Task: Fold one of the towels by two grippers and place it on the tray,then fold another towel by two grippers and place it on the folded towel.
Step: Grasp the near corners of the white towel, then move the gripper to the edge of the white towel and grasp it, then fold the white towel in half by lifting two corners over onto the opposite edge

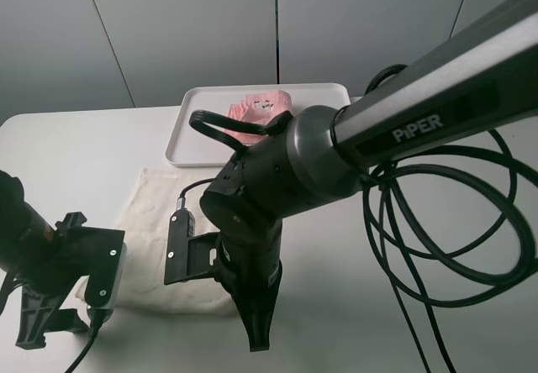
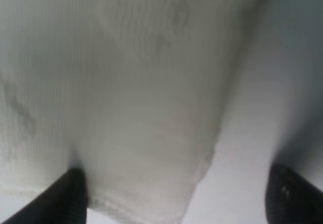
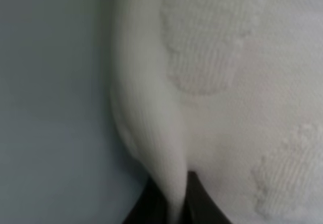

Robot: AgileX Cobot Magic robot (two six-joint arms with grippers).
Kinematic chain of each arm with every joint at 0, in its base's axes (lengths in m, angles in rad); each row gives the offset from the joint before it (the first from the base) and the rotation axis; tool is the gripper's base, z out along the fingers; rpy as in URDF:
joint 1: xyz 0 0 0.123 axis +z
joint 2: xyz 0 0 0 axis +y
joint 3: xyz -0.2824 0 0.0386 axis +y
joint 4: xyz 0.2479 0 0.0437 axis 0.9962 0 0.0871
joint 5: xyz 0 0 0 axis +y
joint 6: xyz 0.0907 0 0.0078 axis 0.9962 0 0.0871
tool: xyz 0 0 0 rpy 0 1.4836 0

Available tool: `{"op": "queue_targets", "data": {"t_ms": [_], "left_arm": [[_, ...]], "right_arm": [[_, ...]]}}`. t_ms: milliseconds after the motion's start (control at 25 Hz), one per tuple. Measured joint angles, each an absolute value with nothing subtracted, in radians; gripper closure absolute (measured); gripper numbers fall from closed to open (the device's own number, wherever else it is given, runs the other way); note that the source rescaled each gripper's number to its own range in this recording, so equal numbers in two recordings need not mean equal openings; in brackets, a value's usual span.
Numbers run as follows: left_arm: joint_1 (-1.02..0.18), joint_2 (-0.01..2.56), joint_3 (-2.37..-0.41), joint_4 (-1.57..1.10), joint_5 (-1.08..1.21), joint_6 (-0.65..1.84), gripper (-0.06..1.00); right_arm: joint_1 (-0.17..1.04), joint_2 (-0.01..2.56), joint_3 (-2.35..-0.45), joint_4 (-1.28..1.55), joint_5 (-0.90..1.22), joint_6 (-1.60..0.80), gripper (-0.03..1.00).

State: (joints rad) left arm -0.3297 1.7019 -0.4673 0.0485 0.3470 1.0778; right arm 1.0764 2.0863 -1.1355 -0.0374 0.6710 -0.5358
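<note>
A white towel [image 1: 155, 213] lies flat on the table in front of the tray [image 1: 189, 129]. A folded pink towel [image 1: 261, 108] lies on the tray. My left gripper [image 1: 94, 312] is low at the white towel's near-left corner. In the left wrist view the gripper [image 2: 184, 199] is open, and the towel [image 2: 141, 108] corner lies between its fingers [image 2: 70, 196]. My right gripper [image 1: 256, 335] is at the towel's near-right edge. In the right wrist view the gripper [image 3: 174, 206] is shut on a pinched ridge of the white towel [image 3: 151, 133].
The right arm [image 1: 277, 180] reaches across the middle and hides much of the white towel. Black cables [image 1: 437, 247] loop over the table on the right. A grey wall stands behind the tray.
</note>
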Motion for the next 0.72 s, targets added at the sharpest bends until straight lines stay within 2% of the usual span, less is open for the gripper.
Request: {"op": "queue_targets", "data": {"t_ms": [120,320,400,720], "left_arm": [[-0.33,1.703,-0.467,0.049,0.332,1.078,0.25],[-0.33,1.706,-0.468,0.057,0.275,1.076,0.88],[-0.33,1.706,-0.468,0.061,0.27,1.076,0.93],[-0.33,1.617,-0.464,0.0,0.264,1.072,0.94]], "right_arm": [[1.076,2.086,-1.136,-0.038,0.671,-0.53,0.96],[1.076,2.086,-1.136,-0.035,0.671,-0.488,0.96],[1.076,2.086,-1.136,-0.035,0.671,-0.433,0.96],[1.076,2.086,-1.141,-0.033,0.696,-0.347,0.96]]}}
